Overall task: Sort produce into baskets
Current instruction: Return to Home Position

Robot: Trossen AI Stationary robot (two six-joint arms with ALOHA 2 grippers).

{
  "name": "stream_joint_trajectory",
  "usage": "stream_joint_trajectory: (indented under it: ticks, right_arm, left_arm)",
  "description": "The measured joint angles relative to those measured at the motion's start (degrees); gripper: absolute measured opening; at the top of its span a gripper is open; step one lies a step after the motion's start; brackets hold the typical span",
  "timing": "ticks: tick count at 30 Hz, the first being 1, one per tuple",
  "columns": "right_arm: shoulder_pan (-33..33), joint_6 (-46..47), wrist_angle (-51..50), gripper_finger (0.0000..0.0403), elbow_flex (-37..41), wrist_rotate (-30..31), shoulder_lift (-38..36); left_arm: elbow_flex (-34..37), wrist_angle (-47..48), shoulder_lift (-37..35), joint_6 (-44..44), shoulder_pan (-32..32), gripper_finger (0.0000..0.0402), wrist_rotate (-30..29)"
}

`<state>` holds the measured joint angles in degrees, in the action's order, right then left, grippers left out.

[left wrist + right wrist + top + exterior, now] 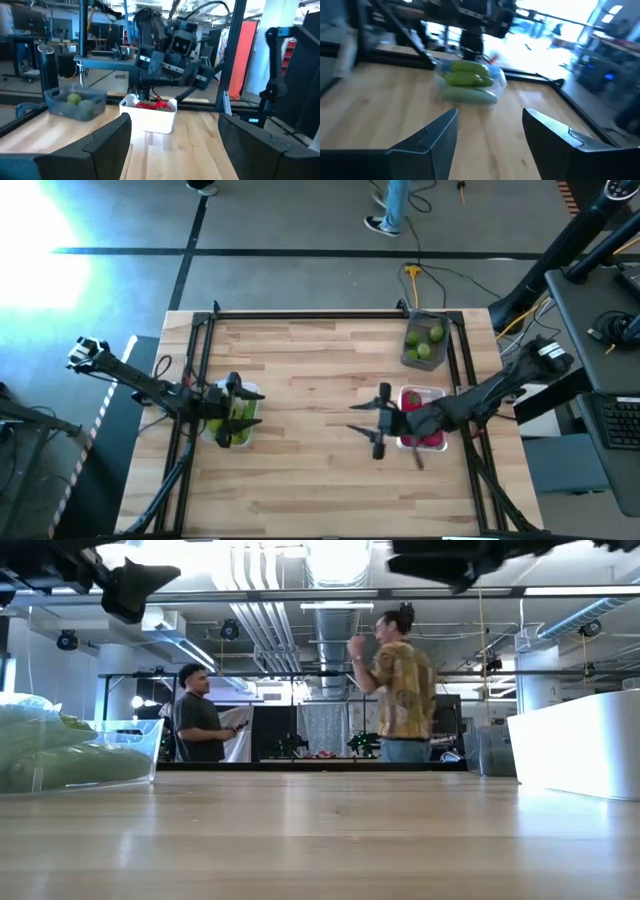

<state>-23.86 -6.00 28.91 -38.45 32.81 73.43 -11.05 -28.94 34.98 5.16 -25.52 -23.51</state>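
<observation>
High view: the left gripper hangs over the clear basket of cucumbers. The right gripper is spread, holding nothing, with the white basket of tomatoes just behind its fingers. The limes lie in the grey basket, well apart from both.

Low view: both arms ride high above the table, clear of the cucumbers.

Left wrist view: its 2 fingers stand wide apart and empty, with the tomatoes ahead of the tips.

Right wrist view: its 2 fingers are released too, with the cucumbers beyond them.
</observation>
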Motion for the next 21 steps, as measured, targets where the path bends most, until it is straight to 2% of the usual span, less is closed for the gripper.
stream_joint_trajectory:
  ticks: [2, 10, 13, 16, 18, 21]
  right_arm:
    - [-0.03, 0.42, -0.06, 0.0203, 3.22, -1.85, -4.45]
    - [1.54, 7.23, -2.99, 0.0157, 17.16, -1.32, -27.80]
    - [6.91, 11.35, -10.65, 0.0130, 18.83, -0.93, -36.34]
    - [10.97, 11.20, -17.75, 0.0099, 19.89, -5.09, -43.04]
    - [11.26, 10.37, -18.79, 0.0078, 20.76, -8.77, -47.01]
    - [9.40, 8.24, -17.38, 0.0045, 23.09, -9.18, -52.34]
  left_arm:
    - [0.85, 0.96, -1.74, -0.58, 0.00, 0.0280, 0.00]
    - [2.85, 1.97, -5.69, -0.70, 0.91, 0.0277, 0.47]
    - [3.06, 2.09, -4.98, -0.27, 2.72, 0.0270, 0.54]
    - [3.04, 2.05, -4.29, -0.52, 5.11, 0.0261, 2.23]
    - [3.04, 2.07, -4.45, -0.56, 6.38, 0.0253, 3.14]
    - [3.12, 3.04, -5.66, -0.84, 7.07, 0.0238, 3.06]
